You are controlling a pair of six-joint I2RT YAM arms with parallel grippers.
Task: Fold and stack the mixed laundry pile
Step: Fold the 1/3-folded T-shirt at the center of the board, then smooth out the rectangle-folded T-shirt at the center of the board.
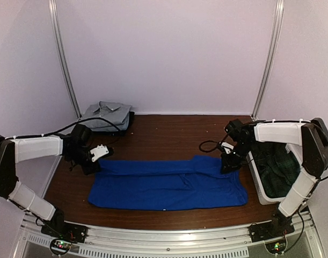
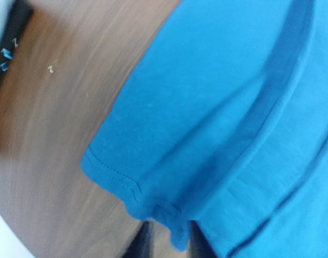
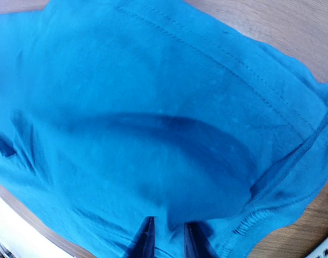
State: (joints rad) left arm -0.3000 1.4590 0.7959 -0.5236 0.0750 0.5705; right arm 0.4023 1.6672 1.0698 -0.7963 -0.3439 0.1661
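A brown wooden table (image 1: pixel 164 129) is seen under both arms. The royal-blue piece (image 1: pixel 169 185) is spread flat on it as a long band between the two grippers, and its lengthwise fold is laid over the half farther from the arm bases. A white bin (image 1: pixel 265 198) is set just outside the right gripper (image 1: pixel 228 164), at the table's right edge, and a dark green-black piece (image 1: pixel 276 166) is held inside it. A folded light grey shirt (image 1: pixel 106 114) is placed beyond the left gripper (image 1: pixel 99 161), at the far left corner against the back wall, well apart from the blue cloth; a dark layer is glimpsed beneath it.

The left gripper is lowered to the blue piece's far left corner. In its wrist view the hemmed corner is seen between the narrowly parted fingertips (image 2: pixel 142 243); whether the cloth is pinched cannot be told. The right gripper is lowered to the far right end of the cloth. There the fingertips (image 3: pixel 145 236) are also narrowly parted, with blue fabric under and between them, and a grip cannot be confirmed.
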